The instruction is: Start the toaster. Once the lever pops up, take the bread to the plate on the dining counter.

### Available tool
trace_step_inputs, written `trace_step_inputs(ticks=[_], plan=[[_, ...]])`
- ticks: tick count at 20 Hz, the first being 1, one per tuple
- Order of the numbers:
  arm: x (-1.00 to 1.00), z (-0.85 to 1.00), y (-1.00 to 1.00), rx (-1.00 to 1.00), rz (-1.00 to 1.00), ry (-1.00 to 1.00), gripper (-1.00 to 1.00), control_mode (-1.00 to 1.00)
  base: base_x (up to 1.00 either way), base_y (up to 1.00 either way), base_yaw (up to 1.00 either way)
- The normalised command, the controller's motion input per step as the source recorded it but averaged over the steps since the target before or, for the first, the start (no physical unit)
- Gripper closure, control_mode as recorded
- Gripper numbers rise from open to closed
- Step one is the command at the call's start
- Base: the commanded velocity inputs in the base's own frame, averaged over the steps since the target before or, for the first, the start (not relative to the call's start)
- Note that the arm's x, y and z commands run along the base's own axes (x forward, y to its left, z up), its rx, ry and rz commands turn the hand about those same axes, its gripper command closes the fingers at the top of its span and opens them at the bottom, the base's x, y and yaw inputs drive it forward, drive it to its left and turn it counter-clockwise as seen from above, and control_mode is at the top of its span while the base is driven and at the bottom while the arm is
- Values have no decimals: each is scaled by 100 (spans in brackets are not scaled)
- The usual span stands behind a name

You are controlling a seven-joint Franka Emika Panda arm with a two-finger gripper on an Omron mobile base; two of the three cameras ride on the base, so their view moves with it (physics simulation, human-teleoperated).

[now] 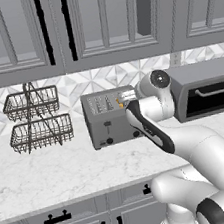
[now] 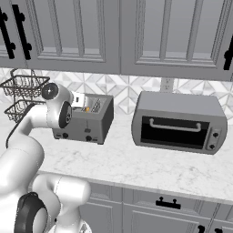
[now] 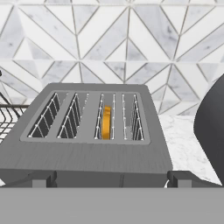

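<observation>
Boxy brushed-grey metal toaster (image 3: 94, 144) on the white veined marble worktop (image 1: 57, 172), four wire-lined slots on top, two black knobs low on the front. Thin golden-orange slice of bread (image 3: 106, 121) upright in the third slot from the left, sunk partly below the rim in the hand view. Two-finger gripper (image 3: 111, 179) spread wide, holding nothing, hovering just before the toaster's front edge, grey tips cut off at the bottom. Wider grey toaster oven (image 2: 179, 123) with dark glass door beside the toaster. Two-tier black wire basket rack (image 1: 36, 119) to its other side. Front levers hard to make out, partly hidden behind the white arm.
</observation>
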Motion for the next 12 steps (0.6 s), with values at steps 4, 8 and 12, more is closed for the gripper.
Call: trace_step_inputs(ticks=[4,8,12], plan=[[0,0,0,0,0,0,-100,-100,0,0,0],[0,0,0,0,0,0,-100,-100,0,0,0],[0,0,0,0,0,0,-100,-100,0,0,0]])
